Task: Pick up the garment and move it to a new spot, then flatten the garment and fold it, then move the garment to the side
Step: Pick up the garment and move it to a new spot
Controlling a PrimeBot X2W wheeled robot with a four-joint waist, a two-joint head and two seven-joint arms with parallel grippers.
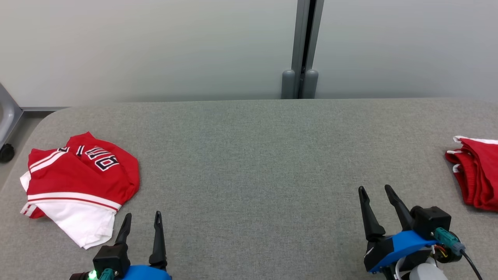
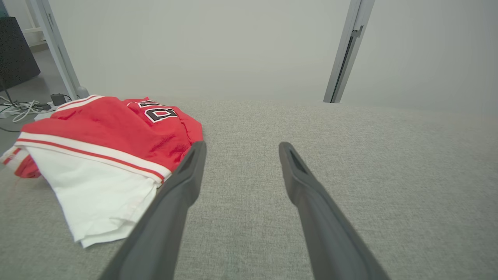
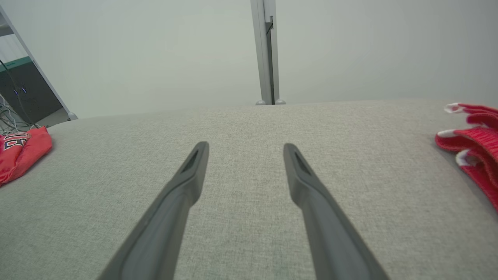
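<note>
Fingers of left gripper and right gripper gape, empty; garment points white end robotward.

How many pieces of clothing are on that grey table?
2. A red-and-white lettered jersey lies at the left end; a bunched red white-trimmed garment at the right edge, partly cut off; more may lie beyond.

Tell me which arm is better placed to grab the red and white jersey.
Left. The open left gripper sits right beside the jersey; the right gripper is far across the table.
</note>
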